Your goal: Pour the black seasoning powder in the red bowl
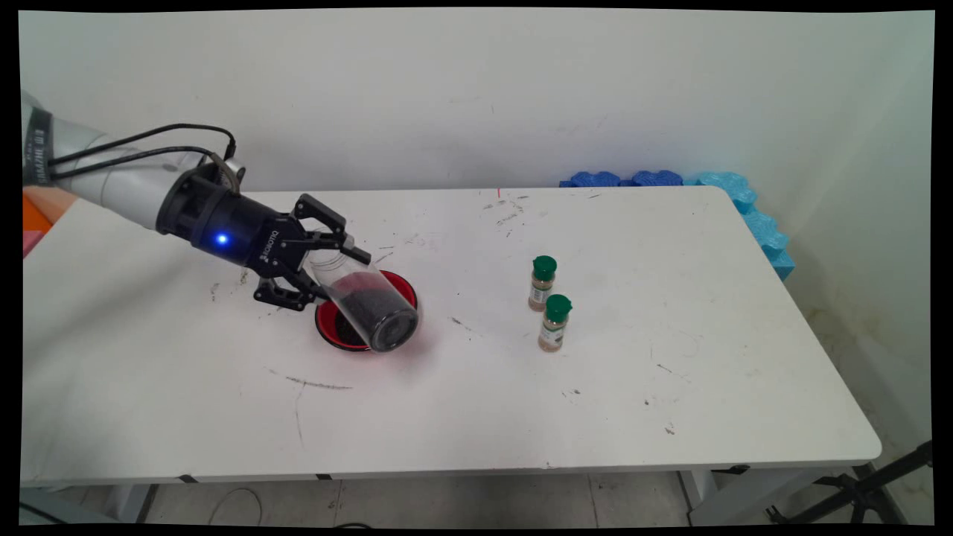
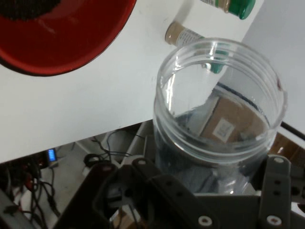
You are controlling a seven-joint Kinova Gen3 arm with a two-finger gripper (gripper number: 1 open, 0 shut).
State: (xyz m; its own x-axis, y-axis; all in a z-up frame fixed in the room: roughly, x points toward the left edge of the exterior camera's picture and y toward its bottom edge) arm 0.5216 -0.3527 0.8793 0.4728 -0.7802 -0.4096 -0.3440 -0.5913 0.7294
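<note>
One jar (image 1: 365, 305), clamped in my hand (image 1: 316, 269), hangs tipped over the red bowl (image 1: 336, 321), dark grains lying in the bowl.

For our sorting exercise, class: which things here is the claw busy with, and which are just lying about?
In use: claw, shut on tilted clear jar; red bowl by it.
Lying about: far spice jar; near spice jar; blue foam.

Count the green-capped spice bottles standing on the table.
2: one spice bottle right of the red bowl, the other just in front of it, nearer the camera.
</note>
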